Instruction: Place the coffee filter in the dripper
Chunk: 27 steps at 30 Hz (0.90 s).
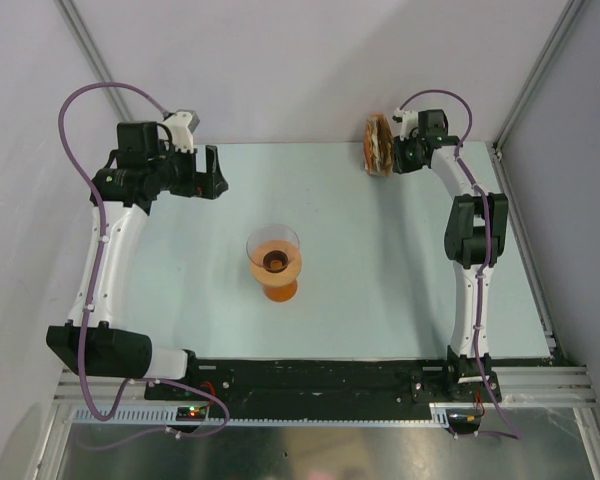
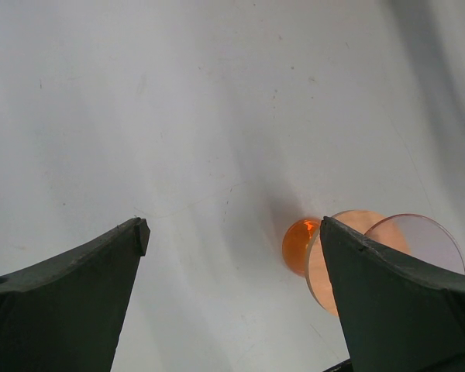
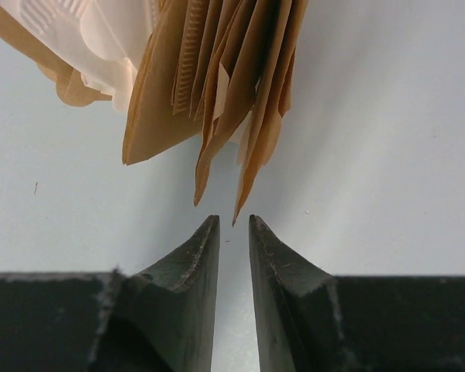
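Observation:
The dripper point(image 1: 273, 250) is a peach-orange translucent cone with a dark centre hole. It stands mid-table on an orange base point(image 1: 280, 290). In the left wrist view its rim point(image 2: 364, 221) shows partly behind my right-hand finger. My left gripper point(image 1: 214, 172) is open and empty, up and to the left of the dripper. My right gripper point(image 1: 393, 152) is at the back right, right up against an upright bundle of brown papers point(image 1: 378, 145). In the right wrist view its jaws point(image 3: 232, 221) stand a narrow gap apart and hold nothing, and one paper tip point(image 3: 248, 167) hangs just before the gap. No single loose filter shows.
The bundle point(image 3: 209, 77) also holds white ribbed papers point(image 3: 85, 39). Grey walls and metal frame posts point(image 1: 540, 80) close in the back and sides. A black rail point(image 1: 320, 380) with the arm bases runs along the near edge.

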Motion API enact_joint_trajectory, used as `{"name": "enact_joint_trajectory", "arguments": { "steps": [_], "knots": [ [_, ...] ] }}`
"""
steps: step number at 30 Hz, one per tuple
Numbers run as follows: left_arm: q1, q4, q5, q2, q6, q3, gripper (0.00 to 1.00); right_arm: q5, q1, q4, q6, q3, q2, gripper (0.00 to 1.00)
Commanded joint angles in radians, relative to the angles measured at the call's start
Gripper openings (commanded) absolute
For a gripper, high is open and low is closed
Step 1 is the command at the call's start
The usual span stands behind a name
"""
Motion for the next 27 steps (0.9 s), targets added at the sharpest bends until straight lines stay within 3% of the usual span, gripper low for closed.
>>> {"name": "enact_joint_trajectory", "arguments": {
  "steps": [1,9,27],
  "knots": [
    [0.011,0.01,0.022,-0.017,-0.004,0.026,1.0,-0.002,-0.004,0.045,0.022,0.034,-0.054,0.23],
    [0.013,0.01,0.022,-0.024,-0.007,0.012,1.0,-0.013,-0.003,0.035,0.009,0.036,-0.067,0.01],
    [0.015,0.01,0.023,-0.024,-0.015,-0.004,1.0,-0.043,-0.011,0.061,-0.015,-0.14,-0.21,0.0]
  ]
}}
